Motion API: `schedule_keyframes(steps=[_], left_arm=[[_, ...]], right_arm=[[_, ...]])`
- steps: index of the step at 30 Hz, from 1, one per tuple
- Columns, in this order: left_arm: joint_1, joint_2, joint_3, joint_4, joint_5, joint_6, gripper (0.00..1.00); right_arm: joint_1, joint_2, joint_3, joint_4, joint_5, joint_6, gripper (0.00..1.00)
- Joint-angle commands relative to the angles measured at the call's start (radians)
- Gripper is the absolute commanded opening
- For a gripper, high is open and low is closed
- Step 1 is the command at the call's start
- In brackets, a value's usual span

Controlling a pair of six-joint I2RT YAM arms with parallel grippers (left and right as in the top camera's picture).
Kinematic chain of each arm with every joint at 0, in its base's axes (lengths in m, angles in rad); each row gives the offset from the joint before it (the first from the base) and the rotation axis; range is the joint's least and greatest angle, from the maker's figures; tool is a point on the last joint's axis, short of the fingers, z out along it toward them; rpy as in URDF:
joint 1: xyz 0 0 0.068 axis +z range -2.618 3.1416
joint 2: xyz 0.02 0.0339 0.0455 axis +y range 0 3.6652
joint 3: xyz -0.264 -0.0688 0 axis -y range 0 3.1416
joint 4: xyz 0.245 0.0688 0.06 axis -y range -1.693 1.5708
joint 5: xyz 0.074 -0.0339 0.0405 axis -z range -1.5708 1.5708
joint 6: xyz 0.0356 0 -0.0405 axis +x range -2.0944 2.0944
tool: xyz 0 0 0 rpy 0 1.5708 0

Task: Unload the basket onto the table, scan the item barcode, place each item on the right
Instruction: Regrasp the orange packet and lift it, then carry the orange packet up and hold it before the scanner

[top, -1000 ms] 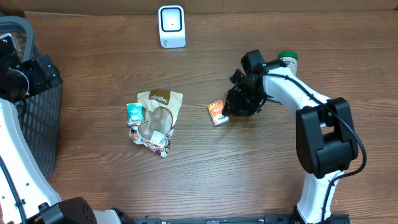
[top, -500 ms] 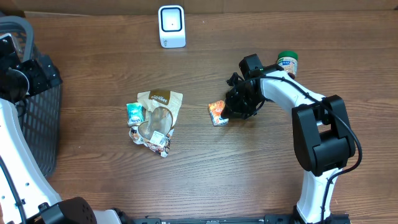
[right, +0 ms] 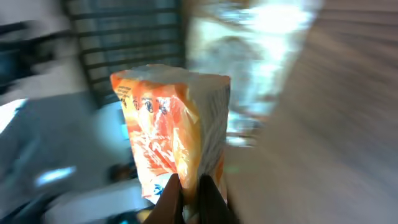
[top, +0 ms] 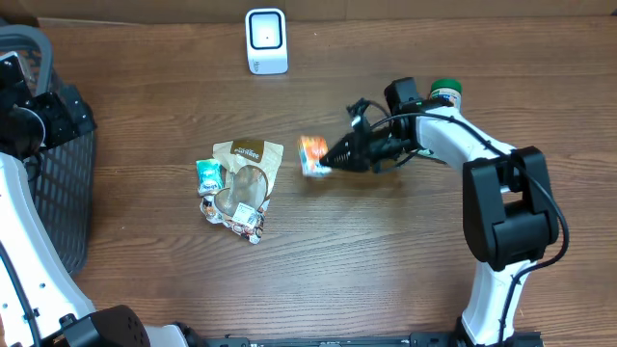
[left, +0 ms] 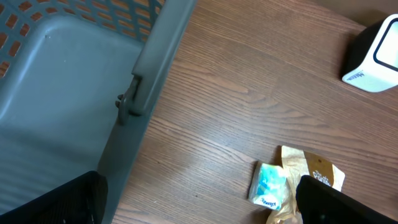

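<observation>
A small orange packet (top: 312, 155) hangs above the table's middle, pinched at one edge by my right gripper (top: 335, 157), which is shut on it. The right wrist view shows the same orange packet (right: 174, 130) upright between the two dark fingertips (right: 169, 200), with a blurred background. The white barcode scanner (top: 266, 40) stands at the table's far edge, apart from the packet. My left gripper (left: 199, 202) is open over bare wood next to the grey basket (left: 74, 93), holding nothing.
A brown snack bag (top: 247, 173), a teal tissue pack (top: 208, 176) and a small wrapped item (top: 246, 222) lie in a cluster left of centre. A green-lidded jar (top: 445, 93) stands behind the right arm. The dark basket (top: 58, 183) fills the left edge.
My right gripper closed on the orange packet, lifted it off the table and carried it left and toward the scanner. The left arm stayed still.
</observation>
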Motion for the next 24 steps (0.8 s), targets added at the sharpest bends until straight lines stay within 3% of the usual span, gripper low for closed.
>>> schedule_keyframes(steps=[1, 10, 24], left_arm=[[0.0, -0.005, 0.02, 0.001, 0.011, -0.009, 1.0], [0.0, -0.005, 0.02, 0.001, 0.011, -0.009, 1.0], [0.0, -0.005, 0.02, 0.001, 0.011, -0.009, 1.0]], right_arm=[[-0.002, -0.056, 0.022, 0.013, -0.272, 0.003, 0.04], [-0.002, -0.095, 0.05, -0.015, -0.272, 0.088, 0.04], [-0.06, -0.462, 0.071, -0.025, -0.272, 0.138, 0.04]])
